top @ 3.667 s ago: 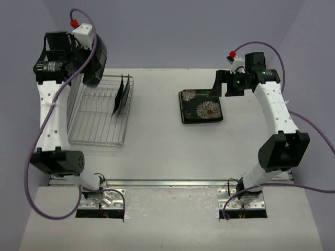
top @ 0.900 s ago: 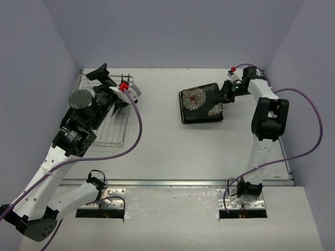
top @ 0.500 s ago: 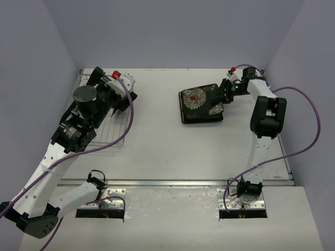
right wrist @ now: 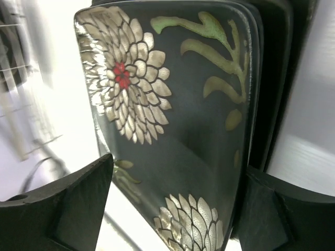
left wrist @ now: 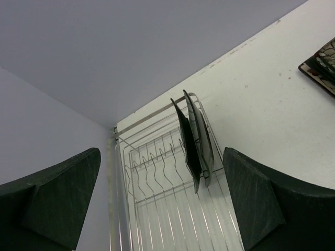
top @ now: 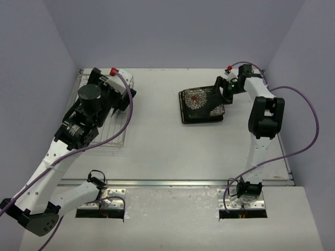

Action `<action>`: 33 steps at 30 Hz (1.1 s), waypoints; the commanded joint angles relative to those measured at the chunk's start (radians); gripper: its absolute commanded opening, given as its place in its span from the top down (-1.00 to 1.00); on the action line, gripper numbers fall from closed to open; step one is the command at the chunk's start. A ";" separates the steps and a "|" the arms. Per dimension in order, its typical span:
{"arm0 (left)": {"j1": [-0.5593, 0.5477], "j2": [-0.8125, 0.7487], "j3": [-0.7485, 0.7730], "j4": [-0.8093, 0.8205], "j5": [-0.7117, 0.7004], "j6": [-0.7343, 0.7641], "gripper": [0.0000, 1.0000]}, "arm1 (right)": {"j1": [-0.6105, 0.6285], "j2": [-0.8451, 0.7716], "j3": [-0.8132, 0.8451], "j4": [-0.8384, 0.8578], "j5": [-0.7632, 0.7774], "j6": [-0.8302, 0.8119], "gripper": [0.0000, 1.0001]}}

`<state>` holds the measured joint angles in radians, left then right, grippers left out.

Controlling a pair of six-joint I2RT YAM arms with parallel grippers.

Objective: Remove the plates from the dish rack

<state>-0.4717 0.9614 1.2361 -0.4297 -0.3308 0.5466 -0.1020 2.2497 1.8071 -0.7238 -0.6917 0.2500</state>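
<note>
The silver wire dish rack (top: 112,132) (left wrist: 157,209) lies at the table's left. Two dark plates (left wrist: 193,137) stand upright at its far end, close together. My left gripper (top: 112,88) (left wrist: 162,209) hovers open above the rack, short of those plates, with nothing between its fingers. At the right, a stack of dark flowered plates (top: 201,107) lies flat on the table. My right gripper (top: 226,90) (right wrist: 172,209) is at the stack's far right edge, open, and the top flowered plate (right wrist: 172,120) fills its view, tilted on the stack.
The left arm's body covers much of the rack in the top view. Purple walls close in the table at the back and on both sides. Purple cables trail from both arms.
My right gripper has come down to the stack's edge, and the top flowered plate, flat before, is now at a tilt. The left arm shifted towards the rack's front.
</note>
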 commanded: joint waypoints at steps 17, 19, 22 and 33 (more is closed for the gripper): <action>0.024 0.186 0.211 -0.115 -0.126 -0.236 -1.00 | 0.165 -0.131 0.013 -0.025 0.689 -0.121 -0.98; 0.066 0.227 0.247 -0.146 -0.106 -0.252 -0.98 | 0.165 -0.161 0.006 -0.023 0.681 -0.120 -0.98; 0.193 0.314 0.329 -0.226 0.022 -0.299 -0.87 | 0.166 -0.193 0.011 -0.043 0.650 -0.114 -0.98; 0.321 0.683 0.604 -0.436 0.195 -0.349 -0.35 | 0.165 -0.425 -0.015 -0.075 0.590 -0.113 -0.98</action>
<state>-0.1649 1.5530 1.7300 -0.7874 -0.2126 0.2357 0.0658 1.9365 1.7973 -0.8011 -0.0696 0.1387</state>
